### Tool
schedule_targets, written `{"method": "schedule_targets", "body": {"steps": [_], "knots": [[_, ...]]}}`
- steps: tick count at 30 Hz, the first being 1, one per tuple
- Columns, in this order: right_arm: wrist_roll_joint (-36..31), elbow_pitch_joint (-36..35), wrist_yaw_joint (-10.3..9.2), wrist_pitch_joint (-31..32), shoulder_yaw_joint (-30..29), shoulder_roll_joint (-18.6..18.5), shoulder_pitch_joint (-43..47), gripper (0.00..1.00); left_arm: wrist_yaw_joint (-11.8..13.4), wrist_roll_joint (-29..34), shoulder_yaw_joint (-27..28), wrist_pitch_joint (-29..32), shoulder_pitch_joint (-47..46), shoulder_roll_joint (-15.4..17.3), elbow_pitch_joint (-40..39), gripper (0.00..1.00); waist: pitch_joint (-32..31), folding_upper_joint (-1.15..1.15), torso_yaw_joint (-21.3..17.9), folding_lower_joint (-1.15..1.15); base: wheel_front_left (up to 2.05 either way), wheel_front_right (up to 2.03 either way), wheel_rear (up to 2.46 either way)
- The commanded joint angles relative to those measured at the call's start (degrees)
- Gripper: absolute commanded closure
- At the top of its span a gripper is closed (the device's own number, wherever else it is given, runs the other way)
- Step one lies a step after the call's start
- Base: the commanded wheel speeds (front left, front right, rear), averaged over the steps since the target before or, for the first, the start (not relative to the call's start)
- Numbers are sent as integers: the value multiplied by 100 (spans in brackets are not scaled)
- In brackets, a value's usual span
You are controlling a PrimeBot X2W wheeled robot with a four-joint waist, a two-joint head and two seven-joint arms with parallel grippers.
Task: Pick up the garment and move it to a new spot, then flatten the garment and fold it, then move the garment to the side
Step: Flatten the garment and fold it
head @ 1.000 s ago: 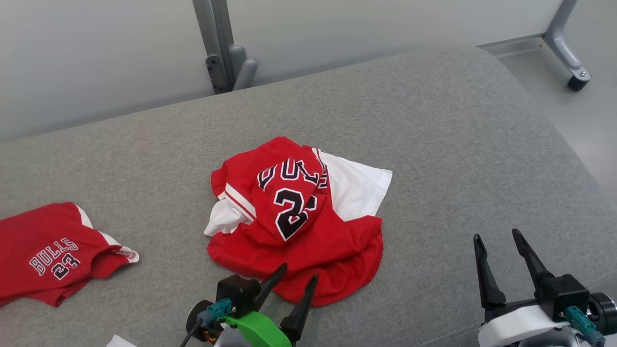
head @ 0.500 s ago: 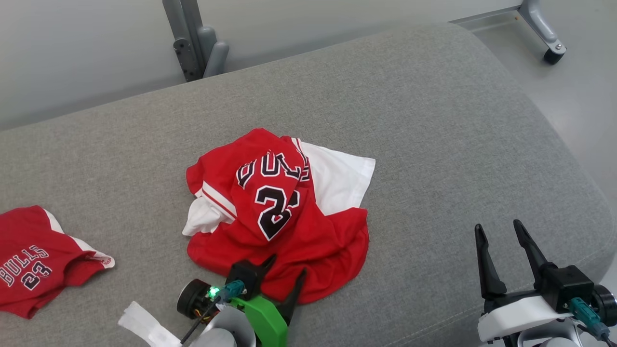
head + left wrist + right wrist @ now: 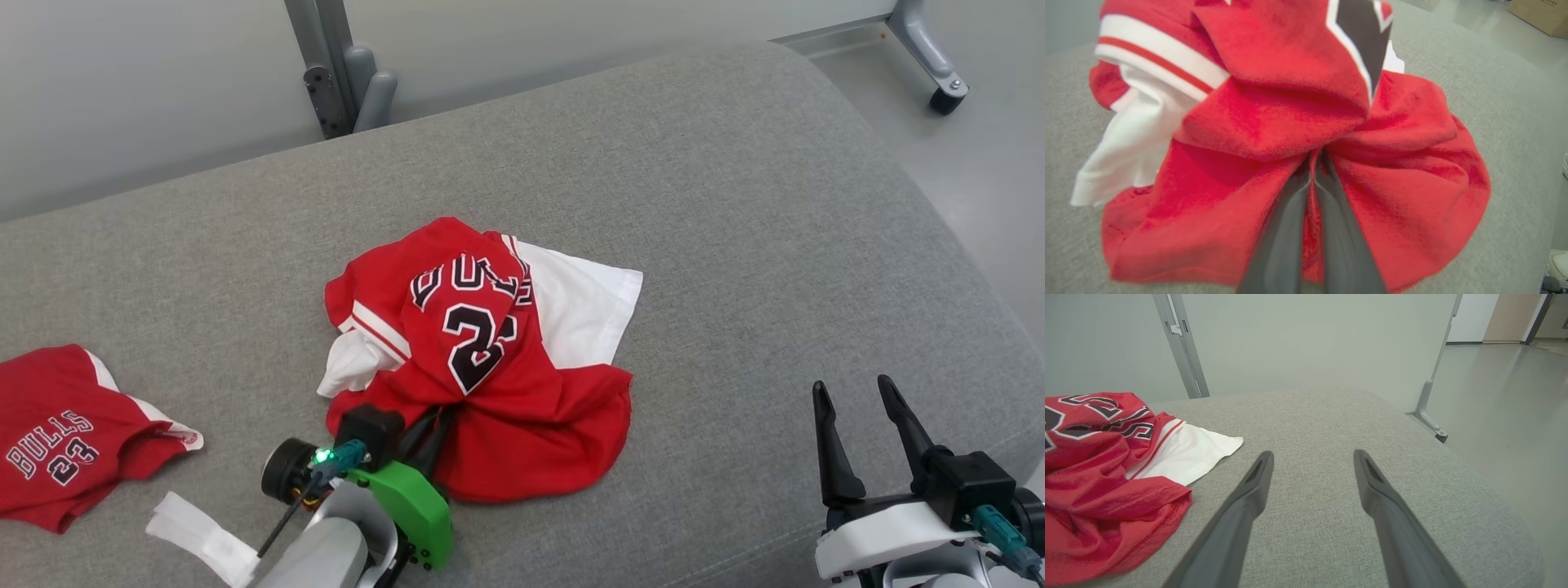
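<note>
Grey woven cushion (image 3: 735,204) carries a crumpled red-and-white jersey (image 3: 522,408) with black lettering near its middle in our head view. Our left gripper (image 3: 435,418) is clamped on the jersey's near red hem, and our right gripper (image 3: 851,390) hovers well to the right, jaws apart. A second red jersey (image 3: 57,433) lies far left.

From our left wrist, both fingers (image 3: 1286,228) meet with red cloth (image 3: 1241,122) squeezed between them.

From our right wrist, the fingers (image 3: 1241,514) stand wide over bare cushion (image 3: 1310,416), the jersey (image 3: 1094,465) to their left.
</note>
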Motion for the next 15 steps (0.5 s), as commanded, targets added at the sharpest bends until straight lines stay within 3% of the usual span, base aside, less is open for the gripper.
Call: {"method": "schedule_targets", "body": {"steps": [1, 6, 11, 15], "knots": [[36, 9, 0, -20, -26, -16, 27, 0, -18, -73, 49, -45, -12, 118, -178, 100, -42, 28, 33, 0, 0, 0, 0], [6, -3, 0, -20, -109, -15, 157, 0, 12, -600, 438, 160, 529, 556, -1707, 100, -155, 28, 161, 0, 0, 0, 0], [-14, 32, 0, -19, -152, -15, 257, 0, 300, -1400, 1106, 769, 1325, 1203, -3543, 100, -209, 28, 387, 0, 0, 0, 0], [-13, 67, 0, -20, -126, -15, 192, 0, 573, -2139, 1825, 988, 1906, 1565, -4150, 100, -219, 28, 545, 0, 0, 0, 0]]}}
